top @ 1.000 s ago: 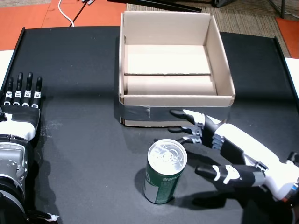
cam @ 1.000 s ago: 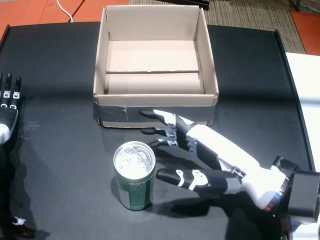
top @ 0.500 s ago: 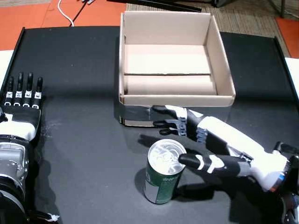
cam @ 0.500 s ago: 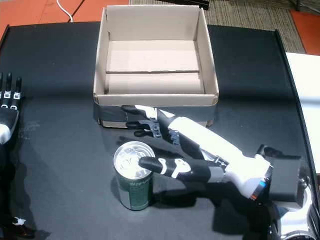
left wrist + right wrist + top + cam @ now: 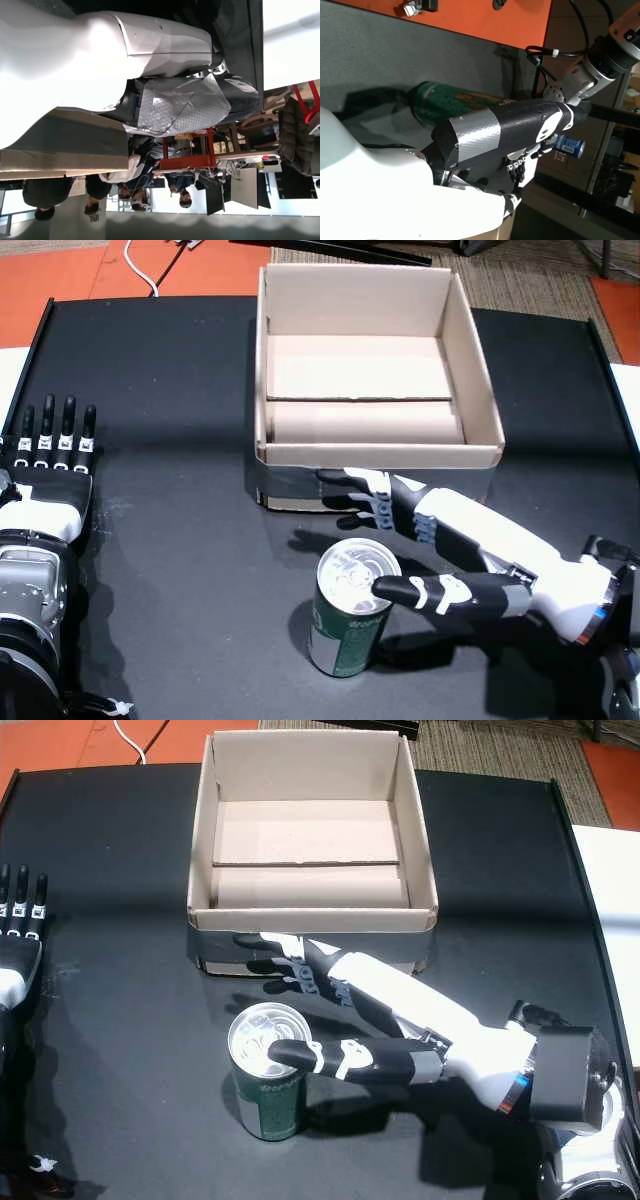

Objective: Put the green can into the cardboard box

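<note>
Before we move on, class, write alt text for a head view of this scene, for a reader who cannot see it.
The right robot hand reaches around an upright green can on a black table, thumb over its top, not yet closed. An empty cardboard box sits just behind; the left robot hand rests open at the edge.

I see the can (image 5: pixel 352 612) upright on the desk (image 5: pixel 180 390), just in front of the cardboard box (image 5: pixel 372 453), w/ a gap between them. Right hand (image 5: pixel 430 540) sits to the can's right: thumb (image 5: pixel 420 591) lies across the can's near rim, fingers (image 5: pixel 352 490) reach into the gap betw. can and box front wall. Left hand (image 5: pixel 48 475) lies flat at the desk's left edge, well apart from both.
</note>
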